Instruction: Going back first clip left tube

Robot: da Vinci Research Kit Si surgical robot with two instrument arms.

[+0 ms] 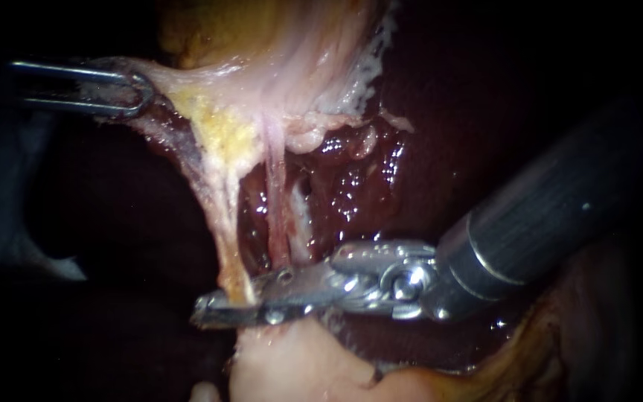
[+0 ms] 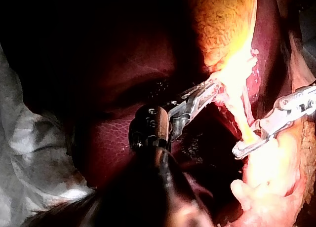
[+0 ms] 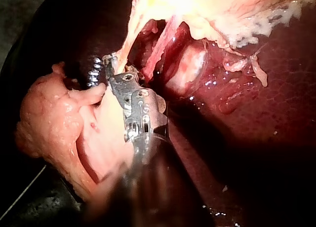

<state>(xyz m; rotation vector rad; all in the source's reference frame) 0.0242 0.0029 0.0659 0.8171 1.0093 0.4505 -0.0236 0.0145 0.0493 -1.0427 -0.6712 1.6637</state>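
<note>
Dark maroon liver filled the background, smooth and faintly mottled, with a wet, glossy red hollow at its centre. Across the upper part hung a sheet of pale tissue, thin and fibrous, pink-white with a crumbly yellow patch of fat.

The left instrument came in from the left as 2 slim metal bars ending in a rounded loop. Its jaws were closed on the edge of that sheet and drew it into a taut point.

From the sheet, 2 strands ran downward side by side. The left tube was a cream-yellow, stringy cord that narrowed toward its lower end. The right tube lay just beside it, thinner, smoother and pink.

The right instrument entered from the right on a thick, dark, matte shaft with a bright steel collar and a shiny hinged wrist. Its flat, riveted steel jaws stood slightly apart, with a narrow gap showing between them. The lower end of the left tube lay in that gap, where the cord met a lump of pale fat. The lump was soft, lobed and pink-cream, and it bulged directly beneath the jaws. In the left wrist view, a crumpled white cloth lay beside the liver.
</note>
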